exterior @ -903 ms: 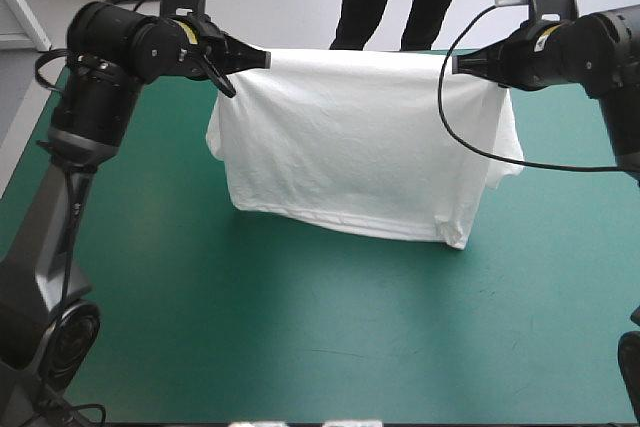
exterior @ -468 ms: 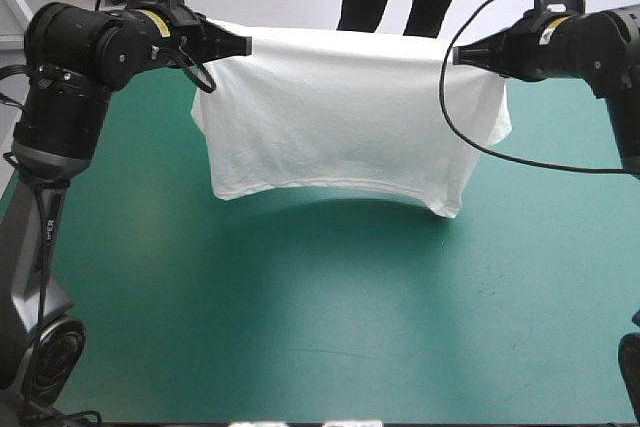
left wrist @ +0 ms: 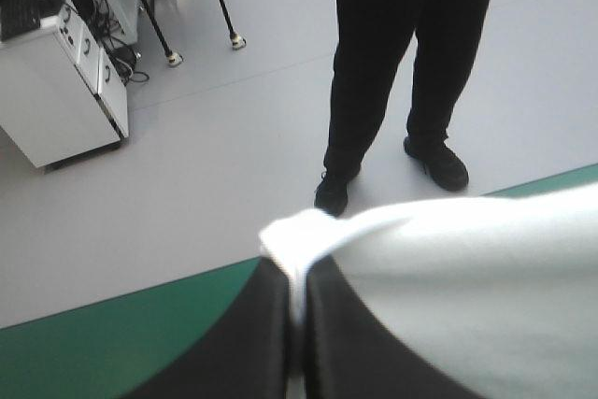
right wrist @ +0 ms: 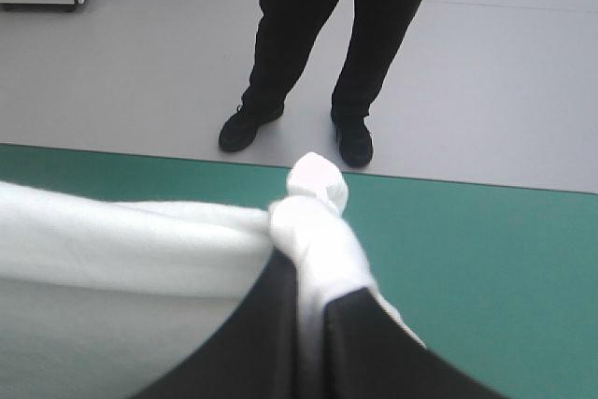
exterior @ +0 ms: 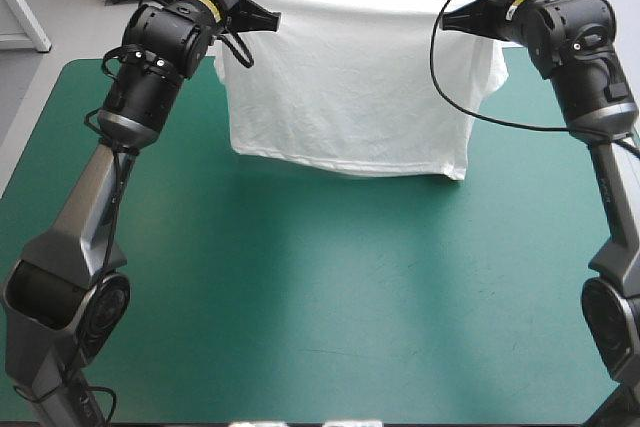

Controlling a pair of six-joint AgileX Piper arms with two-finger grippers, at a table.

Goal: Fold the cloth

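Left gripper [exterior: 274, 19] and right gripper [exterior: 444, 19], each pinching a top corner, have swung the T-shirt [exterior: 350, 77] farther back — it hangs flat, ready for laying down.

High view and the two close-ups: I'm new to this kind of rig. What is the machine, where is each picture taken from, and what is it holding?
It is a robot with two black arms at a table with a teal-green cover. The high view looks down from above and behind it. The other two come from cameras on each wrist, looking along that arm's pincer into the room. The left pincer and right pincer are each shut on an upper corner of a white T-shirt, raised so it hangs spread between them like a curtain over the table's far half.
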